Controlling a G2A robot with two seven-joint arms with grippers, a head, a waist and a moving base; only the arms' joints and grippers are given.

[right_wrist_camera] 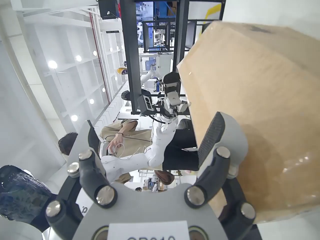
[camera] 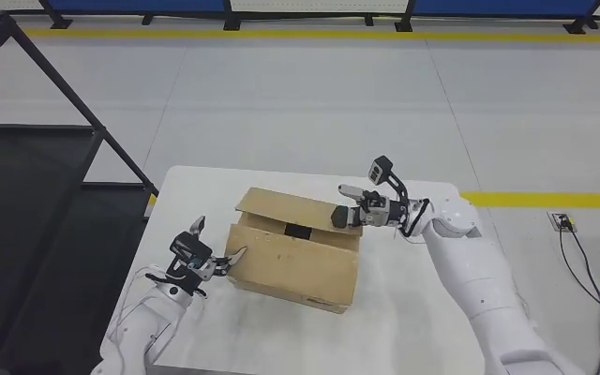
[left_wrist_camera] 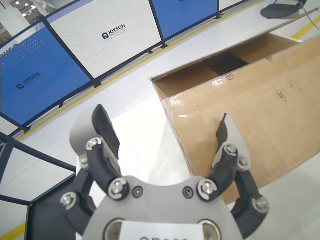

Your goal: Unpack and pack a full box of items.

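A brown cardboard box (camera: 298, 248) sits mid-table on the white table (camera: 412, 309), its top flaps partly raised. A dark item (camera: 300, 230) shows through the gap between them. My left gripper (camera: 217, 253) is open at the box's left end. In the left wrist view the left gripper (left_wrist_camera: 165, 128) straddles the taped corner of the box (left_wrist_camera: 250, 116), one finger (left_wrist_camera: 226, 128) lying against its side. My right gripper (camera: 342, 216) is at the box's far right top corner. The right gripper (right_wrist_camera: 152, 136) is open, one pad (right_wrist_camera: 212, 136) against the cardboard (right_wrist_camera: 250, 88), with nothing between its fingers.
A black metal frame (camera: 66, 103) stands off the table's left side, close to the left arm. Bare tabletop lies in front of and to the right of the box. A yellow floor line (camera: 530, 199) runs beyond the right edge.
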